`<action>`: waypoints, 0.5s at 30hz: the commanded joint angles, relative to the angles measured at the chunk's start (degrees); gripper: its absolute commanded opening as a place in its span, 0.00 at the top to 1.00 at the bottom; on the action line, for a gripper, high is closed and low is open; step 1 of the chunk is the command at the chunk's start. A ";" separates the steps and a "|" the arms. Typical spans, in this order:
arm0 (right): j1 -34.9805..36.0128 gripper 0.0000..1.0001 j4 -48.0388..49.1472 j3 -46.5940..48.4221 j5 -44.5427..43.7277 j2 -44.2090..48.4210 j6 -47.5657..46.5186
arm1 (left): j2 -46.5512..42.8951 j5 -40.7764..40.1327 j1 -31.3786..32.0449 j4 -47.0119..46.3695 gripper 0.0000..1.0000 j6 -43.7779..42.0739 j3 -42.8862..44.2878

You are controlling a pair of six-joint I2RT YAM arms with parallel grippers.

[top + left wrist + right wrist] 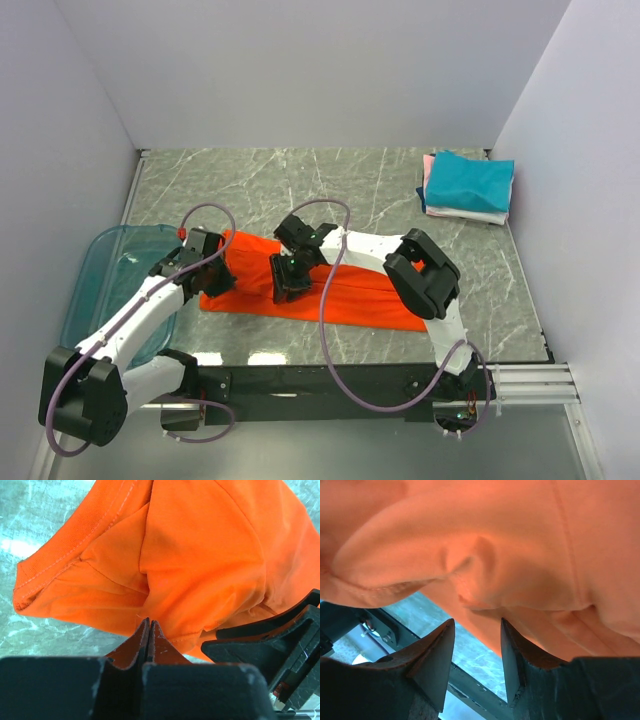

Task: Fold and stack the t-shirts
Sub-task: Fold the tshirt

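Hovering at the orange shirt (pixel 520 540), the right gripper (pixel 477 635) has its fingers parted, cloth just beyond the tips; the left gripper (pixel 148 626) is clenched tight, shirt edge at its tips.

One orange t-shirt (pixel 370 300), one folded stack (pixel 470 185), one bin (pixel 108 272).

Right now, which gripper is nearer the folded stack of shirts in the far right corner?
Right. The right gripper sits over the middle of the orange t-shirt. The left gripper is at the shirt's left end, farther from the folded stack.
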State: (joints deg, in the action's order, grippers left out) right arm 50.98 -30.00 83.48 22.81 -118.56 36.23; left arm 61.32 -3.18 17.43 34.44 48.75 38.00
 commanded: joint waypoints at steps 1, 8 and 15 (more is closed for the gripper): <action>0.79 0.51 1.26 3.18 -0.31 -0.70 0.51 | -1.20 1.16 -0.38 -1.48 1.00 -1.73 -0.29; 1.05 0.50 0.82 5.37 -0.84 -2.11 0.42 | -1.11 1.33 -0.64 -1.39 1.00 -2.43 -0.21; 1.23 0.52 -1.02 7.40 -2.33 -4.48 -0.10 | -1.82 1.25 -1.00 -1.04 1.00 -2.79 -0.29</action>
State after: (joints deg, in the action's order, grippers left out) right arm 51.62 -30.06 88.73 21.91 -122.30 36.38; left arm 61.17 -2.57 16.78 34.46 47.22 37.82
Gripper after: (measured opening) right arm 0.487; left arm 0.012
